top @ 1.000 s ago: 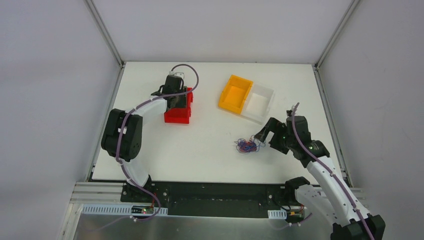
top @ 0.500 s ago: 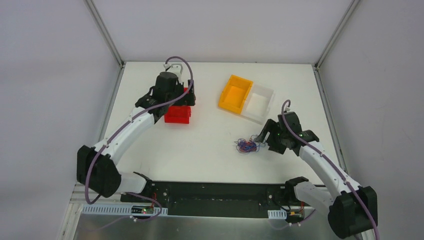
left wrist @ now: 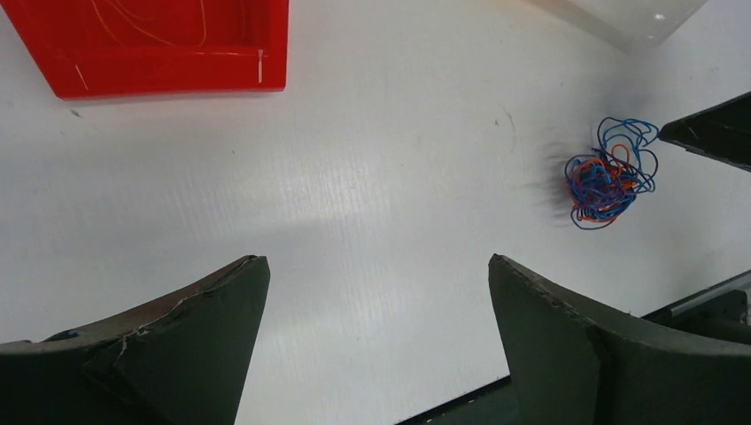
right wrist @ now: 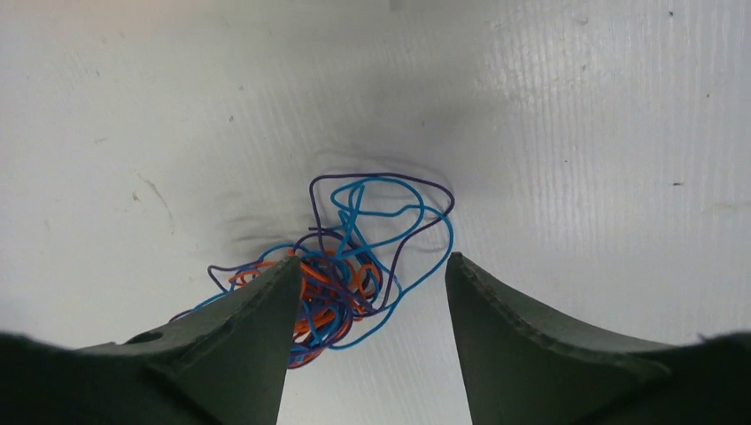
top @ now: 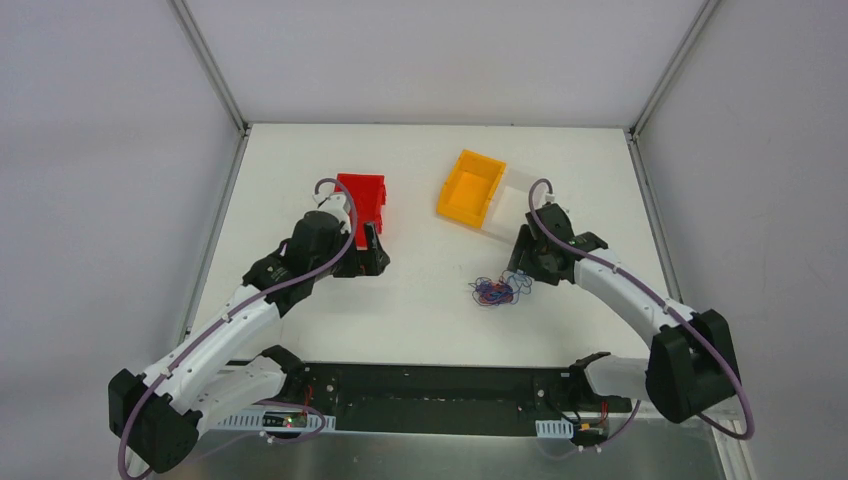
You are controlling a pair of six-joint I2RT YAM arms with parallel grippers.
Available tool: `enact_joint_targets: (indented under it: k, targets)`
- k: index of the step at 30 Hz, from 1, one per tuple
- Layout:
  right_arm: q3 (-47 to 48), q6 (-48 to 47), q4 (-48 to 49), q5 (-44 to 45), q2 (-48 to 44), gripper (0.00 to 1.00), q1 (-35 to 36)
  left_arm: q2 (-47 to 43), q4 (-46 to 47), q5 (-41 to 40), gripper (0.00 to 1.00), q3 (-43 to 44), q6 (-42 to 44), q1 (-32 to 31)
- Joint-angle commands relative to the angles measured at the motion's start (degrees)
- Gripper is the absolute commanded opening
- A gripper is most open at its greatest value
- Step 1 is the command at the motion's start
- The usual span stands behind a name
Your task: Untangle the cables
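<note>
Red-blue cables [left wrist: 604, 184] lie in one tangle between parted right fingers [right wrist: 239, 336]; left fingers [left wrist: 177, 328] gape empty.

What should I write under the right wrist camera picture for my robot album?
Open right gripper poised over a tangle of blue, orange and purple cables on the white table.
</note>
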Motion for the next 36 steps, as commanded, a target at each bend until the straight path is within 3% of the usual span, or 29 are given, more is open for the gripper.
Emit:
enact_joint_targets:
  k: [1,3,6,11,18,24,29,36]
  targets:
    - [3.34,-2.78,0.12,5.1,5.59,0.64,1.86,-3.76,0.26,2.26,0.98,-1.94,-3.48,0.19]
    - [3.69,-2.85,0.58,5.35,7.79,0.61,3.04,-4.01,0.3,2.83,0.97,-2.27,-4.67,0.19]
    - [3.98,-2.77,2.0,3.15,10.65,0.45,3.75,-2.79,1.7,4.48,0.97,-3.16,-6.96,0.19]
    - [5.62,-2.66,2.93,-1.54,8.99,0.0,6.38,0.8,4.9,9.88,0.96,-3.48,-7.72,0.19]
    - [10.37,-3.92,2.65,-14.09,-1.14,0.0,9.95,5.07,12.7,19.35,0.87,-3.89,-5.85,-0.56]
    - [13.59,-3.44,4.81,-25.34,-8.24,0.0,10.76,6.17,24.48,24.44,0.87,-4.69,-6.29,-2.29]
    - [15.56,-2.75,4.25,-27.98,-8.51,0.0,10.78,6.92,34.51,27.9,0.82,-4.11,-7.17,-3.38]
    - [16.1,-1.11,4.73,-30.54,-7.64,0.0,10.95,6.39,38.54,29.4,0.71,-2.58,-4.11,-5.05]
